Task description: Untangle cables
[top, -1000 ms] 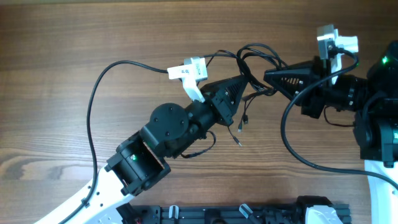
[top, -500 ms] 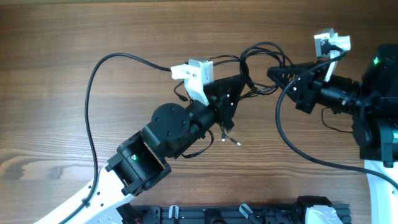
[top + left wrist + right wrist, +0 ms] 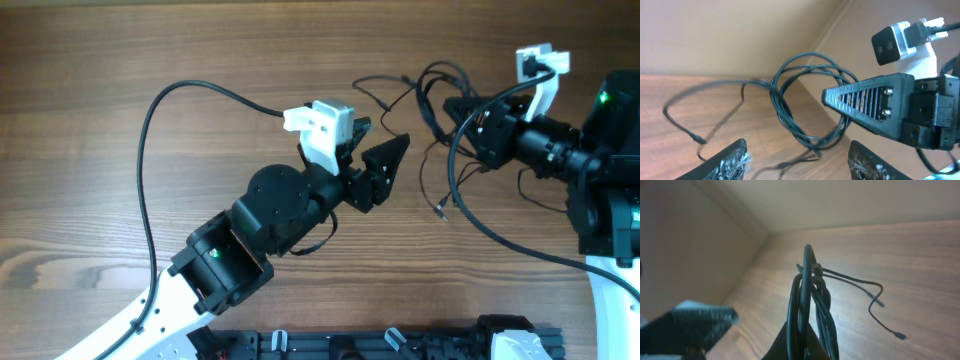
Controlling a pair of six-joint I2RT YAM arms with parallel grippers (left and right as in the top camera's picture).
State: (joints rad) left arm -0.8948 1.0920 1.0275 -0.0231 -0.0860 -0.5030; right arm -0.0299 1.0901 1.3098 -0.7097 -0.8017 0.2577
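Observation:
The cables (image 3: pixel 432 82) are a loose tangle of thin black cords hanging from my right gripper (image 3: pixel 452 108), which is shut on the bundle. Loose ends trail over the wood, one plug (image 3: pixel 440 211) lying below and another cord end (image 3: pixel 358 84) reaching left. My left gripper (image 3: pixel 384 136) stands open just left of the tangle, holding nothing. In the left wrist view the looped cables (image 3: pixel 790 102) hang beyond my open fingertips (image 3: pixel 732 159), with the right gripper's finger (image 3: pixel 867 100) beside them. In the right wrist view the cables (image 3: pixel 809 287) rise from the shut right gripper (image 3: pixel 810 342).
A thick black robot cable (image 3: pixel 150 150) arcs over the table at the left, and another (image 3: pixel 470 225) loops under the right arm. A black rail (image 3: pixel 380 345) runs along the front edge. Bare wooden tabletop (image 3: pixel 150 50) lies at the back left.
My left gripper has opened and let go of the cables. The right gripper has carried the tangle a little to the right, and loose ends now dangle below it.

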